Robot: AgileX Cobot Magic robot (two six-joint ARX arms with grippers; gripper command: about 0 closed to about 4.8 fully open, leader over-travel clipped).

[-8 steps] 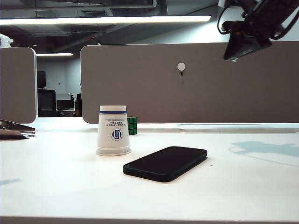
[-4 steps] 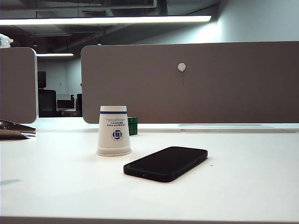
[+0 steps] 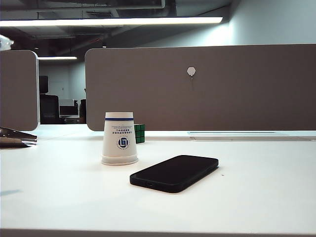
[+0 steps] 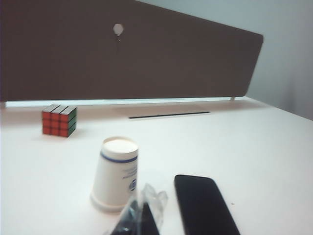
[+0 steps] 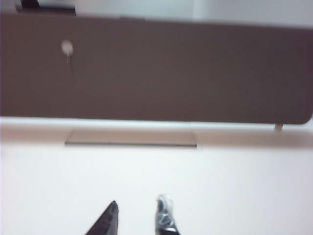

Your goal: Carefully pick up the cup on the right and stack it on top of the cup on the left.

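Note:
One white paper cup (image 3: 119, 138) with a blue band stands upside down on the white table, left of the middle; I take it for the cup on the left. The cup on the right is out of view as a separate thing. The left wrist view has the same cup (image 4: 115, 174) just beyond my left gripper (image 4: 144, 218), whose tips are shut together on nothing, short of the cup. My right gripper (image 5: 139, 215) hangs open over bare table with nothing between its fingers. Only the tip of my left gripper shows in the exterior view.
A black phone (image 3: 175, 172) lies flat right of the cup, close to it (image 4: 205, 205). A colour cube (image 3: 139, 133) sits behind the cup. A brown partition (image 3: 222, 89) closes the back. A shiny metal piece (image 3: 15, 137) lies at the left edge.
The right arm, seen at the upper right of the exterior view a second ago, has left that view. The cup and the phone have not moved.

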